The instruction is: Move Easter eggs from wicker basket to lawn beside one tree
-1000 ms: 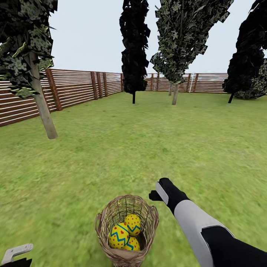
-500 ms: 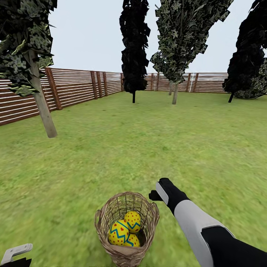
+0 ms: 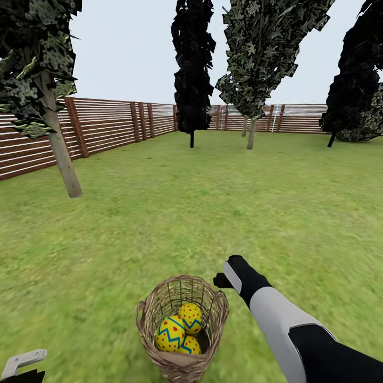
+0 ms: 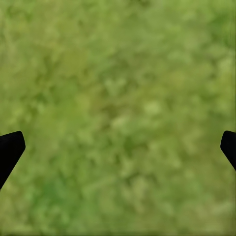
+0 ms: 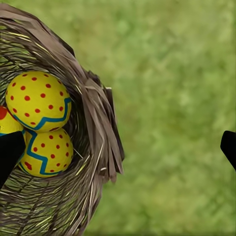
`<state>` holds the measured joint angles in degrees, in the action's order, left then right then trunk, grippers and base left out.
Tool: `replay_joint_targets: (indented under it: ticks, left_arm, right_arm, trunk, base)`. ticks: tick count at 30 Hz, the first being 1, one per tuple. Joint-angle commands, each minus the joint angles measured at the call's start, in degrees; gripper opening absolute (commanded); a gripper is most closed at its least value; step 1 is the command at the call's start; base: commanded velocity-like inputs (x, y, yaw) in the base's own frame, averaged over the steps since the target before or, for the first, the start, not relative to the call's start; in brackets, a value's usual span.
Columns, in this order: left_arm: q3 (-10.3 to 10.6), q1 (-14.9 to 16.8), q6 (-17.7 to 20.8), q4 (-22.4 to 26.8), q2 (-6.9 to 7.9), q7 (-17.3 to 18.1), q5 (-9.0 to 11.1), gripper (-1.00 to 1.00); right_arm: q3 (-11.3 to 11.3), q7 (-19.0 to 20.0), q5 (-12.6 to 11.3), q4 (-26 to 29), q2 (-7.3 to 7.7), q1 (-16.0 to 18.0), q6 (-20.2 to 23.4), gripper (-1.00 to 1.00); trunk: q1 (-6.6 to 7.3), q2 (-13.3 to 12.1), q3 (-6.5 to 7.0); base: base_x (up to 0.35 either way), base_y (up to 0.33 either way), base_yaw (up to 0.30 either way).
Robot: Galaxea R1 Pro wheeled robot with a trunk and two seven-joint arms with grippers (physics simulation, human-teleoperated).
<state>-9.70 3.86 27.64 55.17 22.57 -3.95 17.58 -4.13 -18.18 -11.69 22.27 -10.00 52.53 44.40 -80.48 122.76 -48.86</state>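
The wicker basket [image 3: 218, 304] stands on the lawn [image 3: 202, 213] close in front of me, with three yellow Easter eggs inside: one with red dots [image 3: 190, 317], one with blue zigzags [image 3: 169, 334] and one half hidden below [image 3: 190, 346]. My right arm [image 3: 274, 314] reaches forward just right of the basket. In the right wrist view, the right gripper [image 5: 118, 148] is open above the basket's rim [image 5: 101, 130], with two eggs [image 5: 38, 101] [image 5: 47, 152] off to one side. My left gripper [image 4: 118, 146] is open over bare grass.
A tree with a pale trunk [image 3: 62, 157] and speckled foliage stands at the left by the slat fence [image 3: 111, 125]. Another speckled tree [image 3: 251, 134] rises far ahead beside an all-black tree [image 3: 191, 80]. Dark trees [image 3: 351, 85] stand at the far right.
The whole picture has crept slightly: the basket and the left trunk sit a little higher in the head view. Both arms keep their pose and the eggs stay in the basket.
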Motion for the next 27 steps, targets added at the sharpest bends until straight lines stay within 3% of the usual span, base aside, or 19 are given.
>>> replay_joint_targets:
  ticks: [1, 27]
  left_arm:
    - [0.0, 0.0, 0.3, 0.1, 0.02, -0.4, 0.6, 1.00]
    - [0.0, 0.0, 0.3, 0.0, 0.02, -0.5, 0.5, 1.00]
  right_arm:
    - [-0.3, -0.5, -0.6, 0.1, 0.00, 0.0, 0.2, 1.00]
    - [-0.3, -0.5, -0.6, 0.1, 0.00, 0.0, 0.2, 1.00]
  trunk:
    - [0.01, 0.0, -0.06]
    - [0.01, 0.0, -0.06]
  base:
    - [0.056, 0.047, 0.000]
    - [0.019, 0.015, 0.000]
